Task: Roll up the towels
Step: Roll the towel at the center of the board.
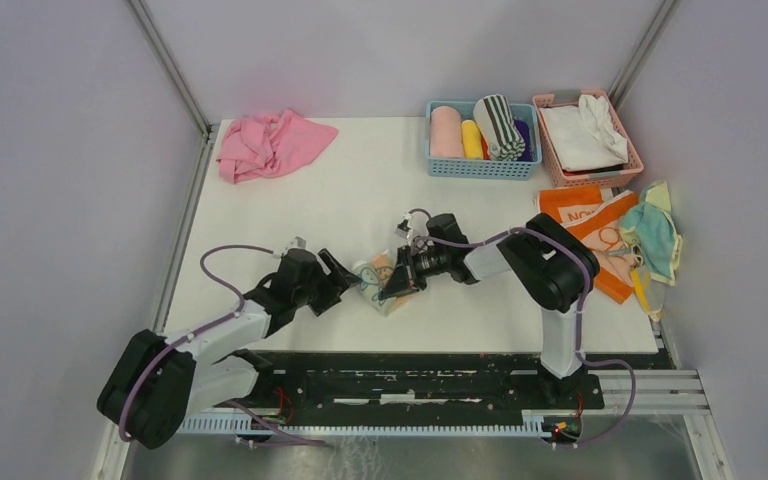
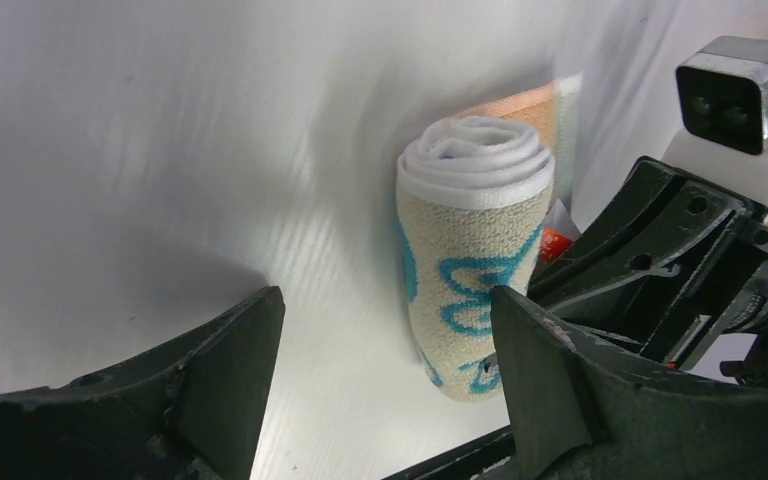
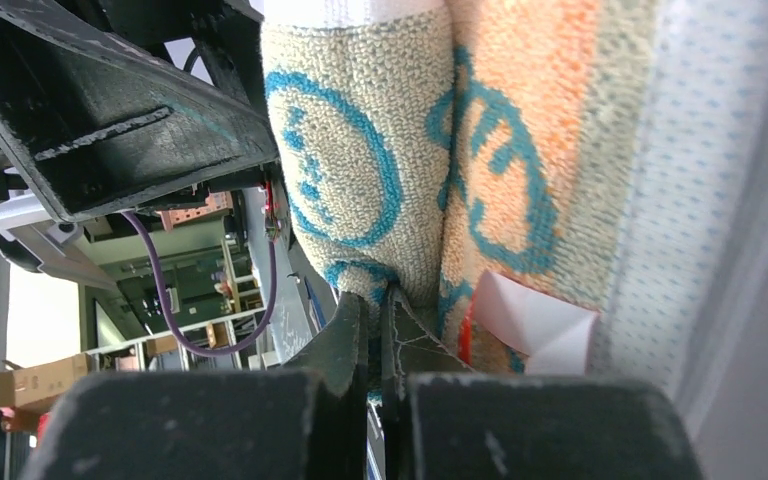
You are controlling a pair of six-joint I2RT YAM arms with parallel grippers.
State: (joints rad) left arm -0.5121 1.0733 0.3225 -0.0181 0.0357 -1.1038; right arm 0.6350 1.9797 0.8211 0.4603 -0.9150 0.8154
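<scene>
Near the front middle of the table (image 1: 360,180), I see the rolled bunny towel (image 1: 380,287) lying between my two arms. My right gripper (image 3: 375,312) is pinched tight on a fold at the roll's end. My left gripper (image 2: 388,305) stands spread wide, with the roll just ahead of its fingers. The orange towel (image 1: 582,222) and the teal-and-yellow towel (image 1: 652,235) lie unrolled at the right edge.

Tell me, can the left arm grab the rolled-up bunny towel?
Probably yes: the left gripper is open right beside the rolled bunny towel with nothing between them, though the right gripper is pinching it.
</scene>
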